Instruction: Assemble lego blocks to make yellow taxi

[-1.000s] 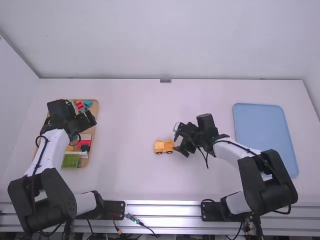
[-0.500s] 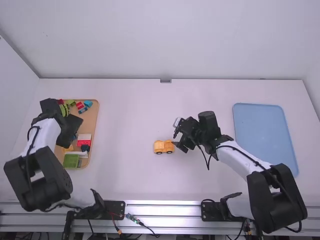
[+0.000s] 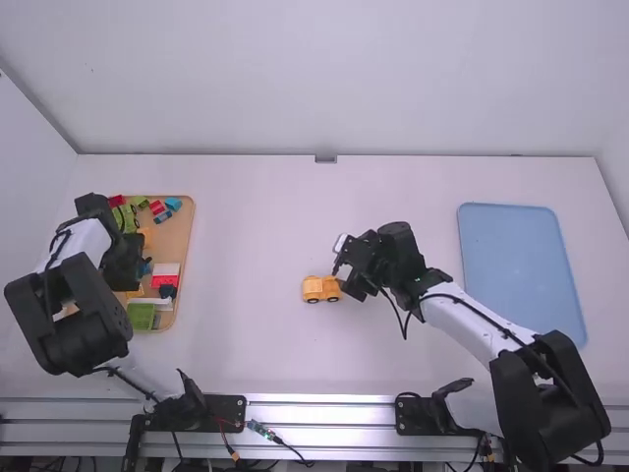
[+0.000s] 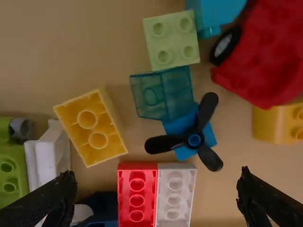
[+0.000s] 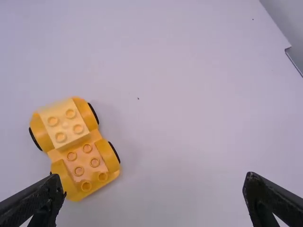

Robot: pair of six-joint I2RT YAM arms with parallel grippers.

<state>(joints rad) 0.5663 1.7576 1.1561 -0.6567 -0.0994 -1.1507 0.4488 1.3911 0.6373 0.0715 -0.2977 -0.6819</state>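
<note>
I'm holding my left fingers (image 4: 40, 203) apart over the tan rectangular tray (image 3: 179, 236), my right fingers (image 5: 35, 201) apart near the yellow wheeled car (image 5: 75, 151) right of the tray; crowding coloured plastic bricks (image 4: 137, 196) are risking snags.

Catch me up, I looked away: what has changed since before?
The left gripper moved left and back toward its base, over the block tray; the right gripper shifted slightly left. Both are open and empty. The yellow car and blue tray stayed put.

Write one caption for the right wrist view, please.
Yellow toy car with black wheels on a white table, right gripper open nearby.
</note>
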